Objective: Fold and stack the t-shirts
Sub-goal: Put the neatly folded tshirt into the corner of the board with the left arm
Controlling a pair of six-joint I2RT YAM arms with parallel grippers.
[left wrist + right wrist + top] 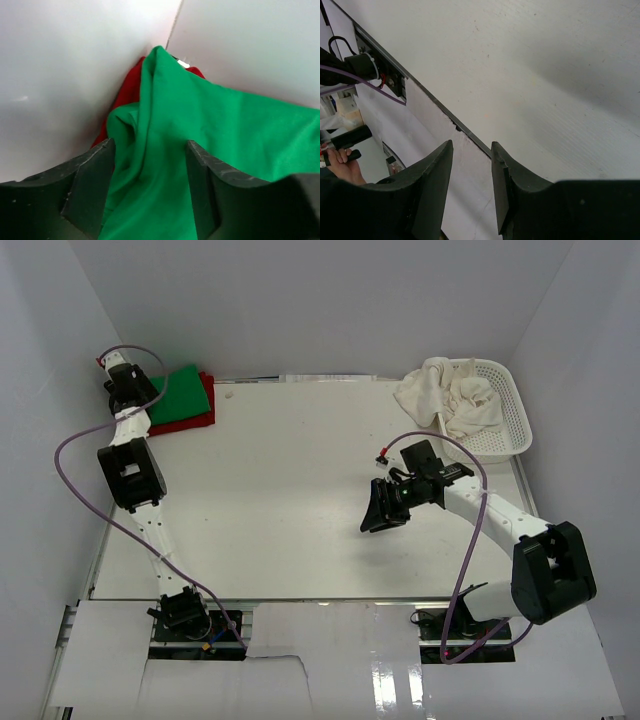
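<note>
Our left gripper [150, 147] is at the far-left corner of the table [290, 490], right over the green t-shirt [183, 392]. Its 2 fingers [95, 190] stand wide apart. In the left wrist view, a rumpled ridge of green cloth runs up between them, but neither finger presses on it, so we have nothing in our grip there.

The green t-shirt lies folded on top of the red t-shirt [195, 422]. The red one shows only as a strip along the near and right edges of the stack, and both sit tight against the corner where the 2 walls meet.

Our right gripper [380, 512] hangs above the bare middle-right part of the table, tilted downward. Its fingers are parted by a narrow gap and hold nothing; the right wrist view shows only the table surface and its near edge between them.

The cream-white t-shirts [450, 400] are bunched, unfolded, in the white mesh basket [520, 415] at the far-right corner, with 1 fold hanging over its left rim.
</note>
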